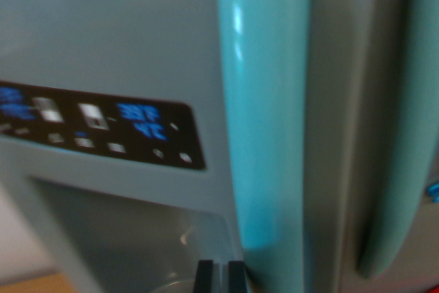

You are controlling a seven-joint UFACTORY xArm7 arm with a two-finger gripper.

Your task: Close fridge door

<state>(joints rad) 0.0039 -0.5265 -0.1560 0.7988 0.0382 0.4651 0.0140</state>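
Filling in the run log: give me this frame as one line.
view: wrist, blurred | gripper: jaws together, holding nothing seen | beside: teal handle | fridge door: control panel lit

Almost no room visible; frame blurred throughout. Bottom left corner: small pale wall patch (17, 238), whitish with faint pink cast, plain, no detail resolvable. Directly below it, narrow wedge of warm orange-brown surface (41, 285) along lower edge, wood-like in tone; floor or tabletop, cannot tell which. Boundary between pale patch and brown wedge runs slightly slanted. Far right edge: thin reddish strip (424, 169), too blurred to identify. Light soft, cool, coming from above, leaving elongated highlights on glossy surfaces. No windows or furniture discernible.
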